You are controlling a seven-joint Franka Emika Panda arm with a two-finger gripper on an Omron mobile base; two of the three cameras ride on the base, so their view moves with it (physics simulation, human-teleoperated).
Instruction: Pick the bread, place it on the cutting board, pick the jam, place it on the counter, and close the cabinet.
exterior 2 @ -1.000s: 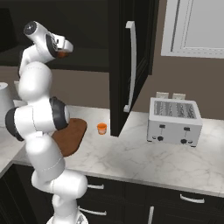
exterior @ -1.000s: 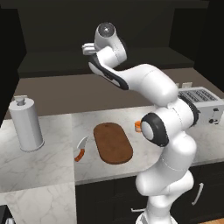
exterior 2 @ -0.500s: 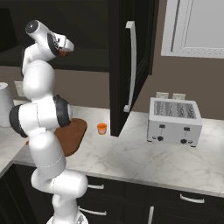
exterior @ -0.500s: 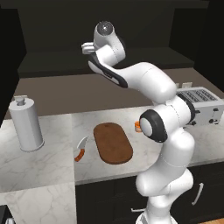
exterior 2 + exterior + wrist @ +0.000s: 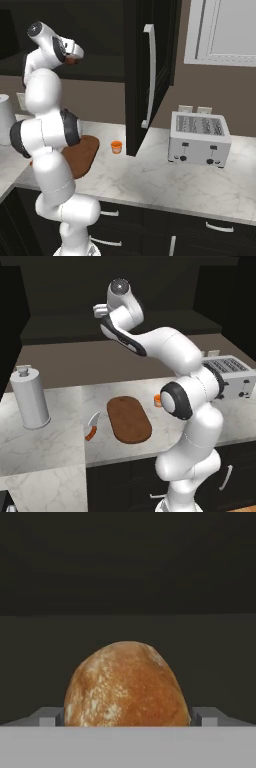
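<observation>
The bread (image 5: 127, 684), a golden-brown roll, sits between my gripper's (image 5: 128, 717) two fingertips, which press against its sides. In the right base view the gripper (image 5: 75, 56) is raised high at the mouth of the black cabinet (image 5: 150, 75), with the bread (image 5: 72, 60) at its tip. The cabinet door hangs open. The dark oval cutting board (image 5: 129, 418) lies on the marble counter (image 5: 60, 446) below. The jam (image 5: 157, 400), a tiny orange jar, stands on the counter just right of the board, partly behind my arm.
An orange-handled knife (image 5: 91, 428) lies left of the board. A grey canister (image 5: 30, 398) stands at the far left. A silver toaster (image 5: 200, 137) sits on the right. The open door's edge (image 5: 135, 100) juts out over the counter near the jam (image 5: 116, 146).
The hand with the bread has shifted very slightly upward. The jam, board and door have not moved.
</observation>
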